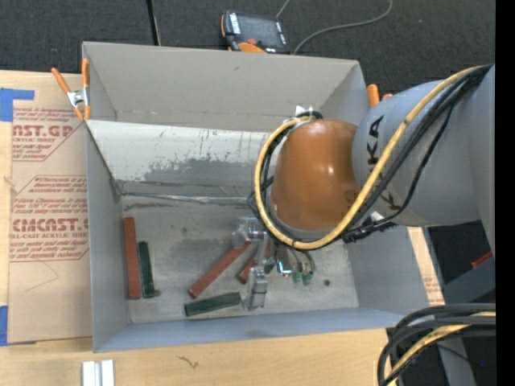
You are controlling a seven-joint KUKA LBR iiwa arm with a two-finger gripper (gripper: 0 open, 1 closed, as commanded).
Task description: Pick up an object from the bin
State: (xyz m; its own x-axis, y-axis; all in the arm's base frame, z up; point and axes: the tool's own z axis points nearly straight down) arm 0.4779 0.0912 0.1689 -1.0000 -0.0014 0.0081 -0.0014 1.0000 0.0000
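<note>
Stick, reddish-brown, long and flat, lies slanted on the floor of the grey metal bin, near the middle of its front wall. Its upper end lies under my pincer; I cannot tell whether the pincer is wide or narrow. A dark green flat bar lies just beside the stick, along the front wall.

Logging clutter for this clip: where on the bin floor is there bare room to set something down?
Bare floor lies between the left red bar and left green bar and the slanted red bar mid-bin, and along the back wall. Crowded: front centre, where the gripper hangs by the slanted red bar and front green bar.
</note>
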